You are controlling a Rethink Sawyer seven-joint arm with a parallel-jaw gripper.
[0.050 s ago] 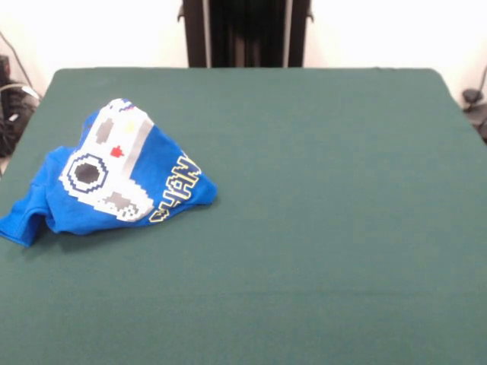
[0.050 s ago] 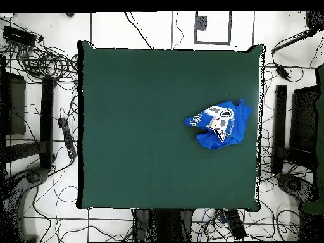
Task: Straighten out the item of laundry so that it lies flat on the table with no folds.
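Observation:
The item of laundry (image 1: pixel 114 179) is a small bright blue T-shirt, crumpled into a folded heap with its white-grey pixel controller print and yellow lettering facing up. It lies on the dark green table (image 1: pixel 304 228) near the left side in the front view. In the overhead view the shirt (image 2: pixel 219 123) sits close to the right edge of the table (image 2: pixel 139 126), about halfway along it. One sleeve or corner sticks out at the lower left of the heap in the front view. No gripper or arm shows in either view.
Cables and dark equipment (image 2: pixel 44 101) lie on the floor around the table. A black pedestal column (image 1: pixel 245 34) stands behind the table's far edge.

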